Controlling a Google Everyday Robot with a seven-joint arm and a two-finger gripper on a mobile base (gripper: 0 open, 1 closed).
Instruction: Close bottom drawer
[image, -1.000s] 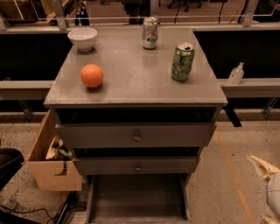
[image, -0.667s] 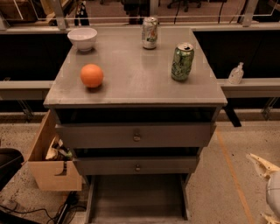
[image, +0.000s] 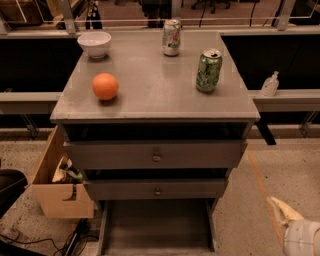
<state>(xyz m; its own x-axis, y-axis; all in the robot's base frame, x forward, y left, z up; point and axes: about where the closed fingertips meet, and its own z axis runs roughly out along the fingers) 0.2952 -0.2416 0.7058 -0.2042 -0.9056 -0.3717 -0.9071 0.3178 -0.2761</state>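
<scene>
The bottom drawer (image: 157, 227) is pulled out of the grey cabinet (image: 155, 95) toward me; its wide shallow grey tray lies open at the bottom of the view, below two taller drawer fronts with small round knobs (image: 156, 157). Its front edge is cut off by the frame. My gripper (image: 281, 210) shows at the lower right corner, pale and pointed, to the right of the open drawer and apart from it.
On the cabinet top stand an orange (image: 105, 86), a white bowl (image: 95, 44), a green can (image: 208, 70) and a second can (image: 171, 37). A cardboard box (image: 52, 185) sits on the floor at the left. A dark object (image: 10, 187) is at the far left.
</scene>
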